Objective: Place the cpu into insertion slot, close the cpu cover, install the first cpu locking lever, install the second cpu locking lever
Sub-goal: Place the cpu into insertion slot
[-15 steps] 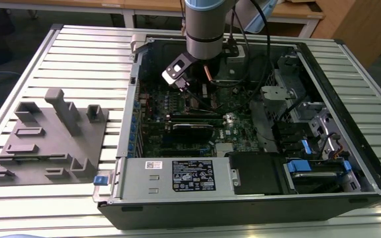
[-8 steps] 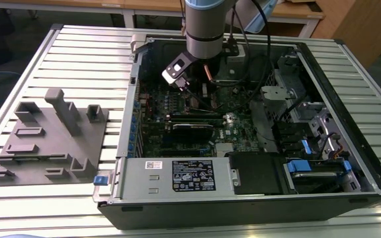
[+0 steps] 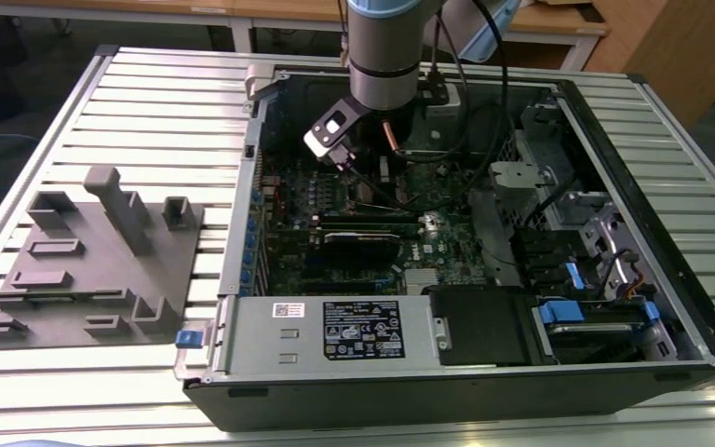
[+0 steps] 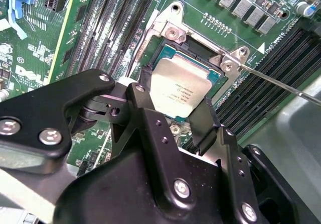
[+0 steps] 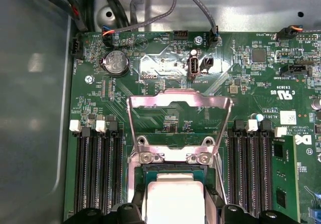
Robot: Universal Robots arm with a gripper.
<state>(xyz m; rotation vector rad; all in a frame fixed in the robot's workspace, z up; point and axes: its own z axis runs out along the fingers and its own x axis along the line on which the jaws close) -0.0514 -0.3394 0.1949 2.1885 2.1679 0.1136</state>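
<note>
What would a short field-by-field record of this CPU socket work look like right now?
setting: open computer case on a slatted table
cpu: silver top up, at the insertion slot
cpu cover: swung up and open, not over the cpu
pincer: down at the cpu; grip unclear
neighbours: black memory slots on both sides of the insertion slot

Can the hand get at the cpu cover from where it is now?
Probably yes. The cover stands flipped open right behind the chip that the hand is over, with nothing between them.
</note>
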